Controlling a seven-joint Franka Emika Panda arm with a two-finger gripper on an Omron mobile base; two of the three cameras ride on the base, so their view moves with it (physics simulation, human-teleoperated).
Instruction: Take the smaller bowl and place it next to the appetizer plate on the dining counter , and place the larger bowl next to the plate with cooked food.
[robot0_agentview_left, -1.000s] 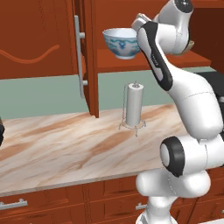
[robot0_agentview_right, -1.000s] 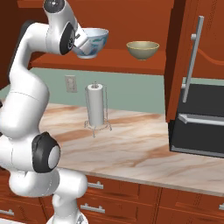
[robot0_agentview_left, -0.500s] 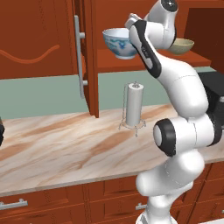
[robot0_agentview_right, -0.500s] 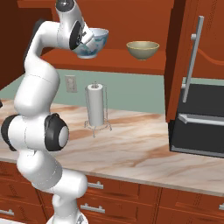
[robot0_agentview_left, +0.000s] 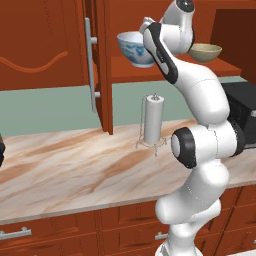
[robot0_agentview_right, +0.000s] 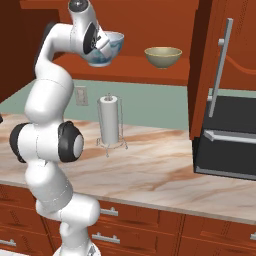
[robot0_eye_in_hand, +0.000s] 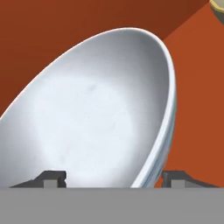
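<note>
Hand view: my gripper (robot0_eye_in_hand: 105, 177) straddles the rim of the wide white glossy porcelain bowl (robot0_eye_in_hand: 96, 113), one fingertip (robot0_eye_in_hand: 51, 177) inside, one outside; clamped or not, I cannot tell. It sits on the red-brown wooden cabinet shelf (robot0_agentview_left: 175, 72), blue-patterned outside, mouth tilted toward me.

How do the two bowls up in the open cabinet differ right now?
The larger bowl is white with blue-teal patterns; the smaller bowl is plain olive-tan. The larger bowl is wider and deeper. The gripper is at the larger bowl's rim, one fingertip either side in the hand view; the smaller bowl stands untouched. Both are on the cabinet shelf.
</note>
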